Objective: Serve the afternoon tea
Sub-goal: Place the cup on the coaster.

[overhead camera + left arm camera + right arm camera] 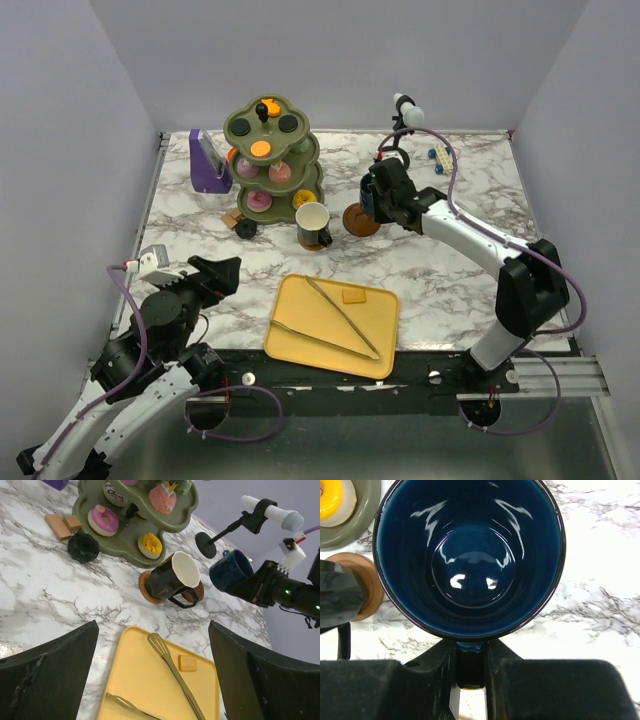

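My right wrist view crops the black cream-lined mug [337,597] at its left edge. I can't identify the far blue bits [438,154].

Yellow tray [378,322] with tongs [340,315], purple holder [208,165]

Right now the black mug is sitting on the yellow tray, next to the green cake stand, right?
Not quite. The black mug sits on a round brown coaster on the marble table, not on the yellow tray. It is next to the green cake stand, as you said. The left wrist view shows this.
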Robot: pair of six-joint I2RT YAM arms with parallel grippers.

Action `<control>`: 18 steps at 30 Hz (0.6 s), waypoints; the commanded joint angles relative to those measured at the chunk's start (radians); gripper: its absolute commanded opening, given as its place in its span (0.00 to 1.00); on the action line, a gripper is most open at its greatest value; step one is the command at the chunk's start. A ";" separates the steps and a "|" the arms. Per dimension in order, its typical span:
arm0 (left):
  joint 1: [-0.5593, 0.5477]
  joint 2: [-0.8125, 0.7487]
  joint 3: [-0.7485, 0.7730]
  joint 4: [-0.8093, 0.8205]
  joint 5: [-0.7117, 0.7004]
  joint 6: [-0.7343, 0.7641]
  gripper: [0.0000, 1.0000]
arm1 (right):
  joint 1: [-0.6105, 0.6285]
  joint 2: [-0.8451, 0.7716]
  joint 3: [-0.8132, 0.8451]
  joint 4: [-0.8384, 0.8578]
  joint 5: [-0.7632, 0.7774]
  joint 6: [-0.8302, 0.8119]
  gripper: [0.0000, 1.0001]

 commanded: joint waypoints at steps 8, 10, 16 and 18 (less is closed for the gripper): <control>0.005 -0.125 -0.064 -0.001 0.036 -0.012 0.99 | -0.019 0.130 0.110 0.161 -0.099 -0.117 0.00; 0.005 -0.131 -0.081 0.008 0.047 -0.016 0.99 | -0.020 0.135 0.109 0.151 -0.099 -0.131 0.00; 0.005 -0.135 -0.116 0.016 0.069 -0.031 0.99 | -0.019 0.119 0.072 0.162 -0.113 -0.146 0.00; 0.005 -0.132 -0.124 0.016 0.074 -0.032 0.99 | -0.019 0.115 0.061 0.169 -0.115 -0.145 0.00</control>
